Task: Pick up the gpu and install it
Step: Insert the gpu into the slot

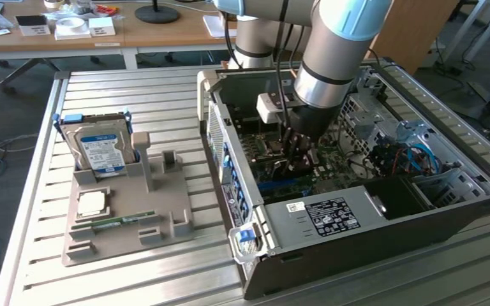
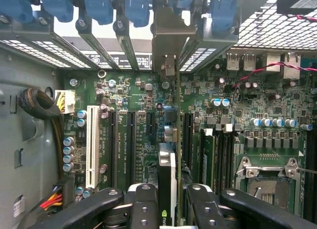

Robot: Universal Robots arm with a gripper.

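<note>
I am watching a slatted metal table (image 1: 143, 89) in the exterior view. At that view's left sits a grey holder (image 1: 126, 233). A hard drive (image 1: 100, 152) stands on edge in it. A square chip (image 1: 92, 203) lies flat just nearer the camera, and a green memory stick (image 1: 119, 221) lies flat nearer still.

Toward the exterior view's right, an open case (image 1: 381, 236) lies on its side with the motherboard facing up. The arm (image 1: 330, 57) comes down into the case from above, and the gripper (image 1: 300, 150) hangs low over the board, near the middle of the opening. A labelled silver box (image 1: 330, 217) fills the case end nearest the camera.

In the wrist view I look straight down onto the motherboard (image 2: 124, 95). A black cable bundle (image 2: 39, 102) curls by the case wall, with a long white slot (image 2: 91, 144) beside it and then a run of black slots. The two black fingers (image 2: 143, 206) are closed narrowly on the gpu (image 2: 167, 169), one on each face of the card. The gpu stands on edge, seen as a thin strip running across the board between the black slots and the memory slots. Its metal bracket (image 2: 166, 38) reaches the rear wall, among a row of blue clips (image 2: 136, 6). I cannot tell whether its lower edge is seated in a slot. Past the memory slots lies the empty processor socket (image 2: 270, 182).
</note>
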